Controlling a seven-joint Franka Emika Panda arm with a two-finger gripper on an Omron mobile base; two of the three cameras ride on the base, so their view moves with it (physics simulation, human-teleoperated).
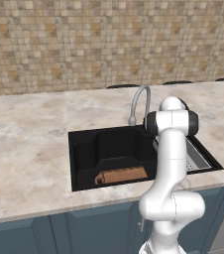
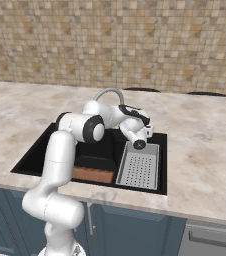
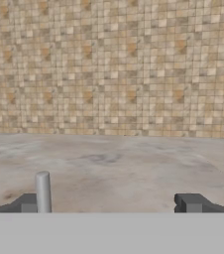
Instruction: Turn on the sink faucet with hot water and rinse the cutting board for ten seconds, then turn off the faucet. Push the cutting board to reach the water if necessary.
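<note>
End effector (image 3: 109,203) spread wide near unlabelled sink faucet (image 1: 140,101).

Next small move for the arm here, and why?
Probably ease the open pincer left onto the grey upright lever beside its left fingertip. No water runs from the sink faucet yet, and the cutting board lies dry at the sink front.

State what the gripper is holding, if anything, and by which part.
Nothing is held. The gripper is open, its fingertips wide apart, with a grey upright rod just inside one fingertip, not clamped.
</note>
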